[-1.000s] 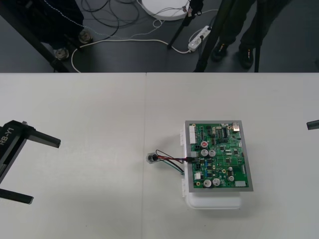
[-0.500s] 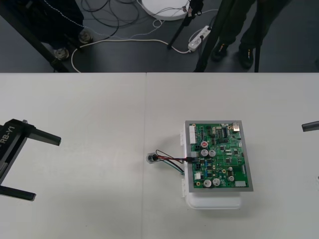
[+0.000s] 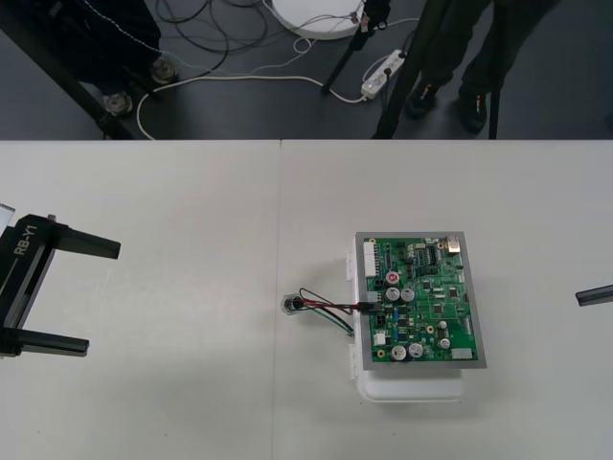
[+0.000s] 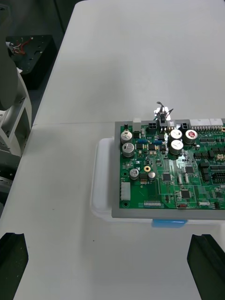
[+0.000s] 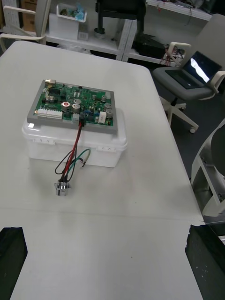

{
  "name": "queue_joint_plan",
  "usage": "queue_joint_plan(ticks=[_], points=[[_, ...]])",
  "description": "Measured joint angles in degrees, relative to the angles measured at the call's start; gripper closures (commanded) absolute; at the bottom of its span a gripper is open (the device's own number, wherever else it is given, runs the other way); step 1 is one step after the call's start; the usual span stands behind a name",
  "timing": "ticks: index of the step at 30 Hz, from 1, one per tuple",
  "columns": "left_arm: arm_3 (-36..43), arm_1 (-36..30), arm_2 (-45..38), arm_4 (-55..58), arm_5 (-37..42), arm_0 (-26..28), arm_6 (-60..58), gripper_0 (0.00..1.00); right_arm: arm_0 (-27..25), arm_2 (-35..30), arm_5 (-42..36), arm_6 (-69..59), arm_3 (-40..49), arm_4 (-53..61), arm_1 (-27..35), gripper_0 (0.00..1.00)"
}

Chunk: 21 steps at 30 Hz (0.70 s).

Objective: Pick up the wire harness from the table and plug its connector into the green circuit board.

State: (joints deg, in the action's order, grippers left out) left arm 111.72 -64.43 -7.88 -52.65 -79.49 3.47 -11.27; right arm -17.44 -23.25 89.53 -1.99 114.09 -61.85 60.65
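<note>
The green circuit board lies on its white base right of the table's middle. The harness's black plug sits in a connector on the board's left edge. Its red, black and green wires run left and down to the metal socket, which rests on the table. My left gripper stands open at the table's left side, well away from the harness. My right gripper is open, with one finger at the right edge. The left wrist view shows the plug, wires and socket.
The table's far edge borders dark floor with cables and stands. Bare table stretches between the left gripper and the board.
The left gripper has shifted slightly inward, bringing its lower finger further into view. The right gripper's finger has slid toward the table's near side. The harness and board have stayed put.
</note>
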Motion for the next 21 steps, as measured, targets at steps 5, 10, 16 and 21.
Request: queue_joint_plan(ticks=[5,10,16,21], points=[[0.0,0.0,0.0,-0.1,1.0,0.2,0.0,0.00,-0.4,-0.1,-0.1,0.0,0.0,0.2,0.0,0.00],[0.0,0.0,0.0,-0.7,1.4,0.2,0.0,0.00,-0.4,-0.1,-0.4,0.0,-1.3,2.2,0.0,0.00],[0.0,0.0,0.0,-0.9,1.5,0.2,0.0,0.00,-0.4,-0.1,-0.9,-7.9,-2.6,2.8,0.0,0.00],[0.0,0.0,0.0,-0.9,1.5,0.2,-0.1,0.00,-0.4,-0.1,-1.8,-9.3,-2.6,2.9,0.0,0.00]])
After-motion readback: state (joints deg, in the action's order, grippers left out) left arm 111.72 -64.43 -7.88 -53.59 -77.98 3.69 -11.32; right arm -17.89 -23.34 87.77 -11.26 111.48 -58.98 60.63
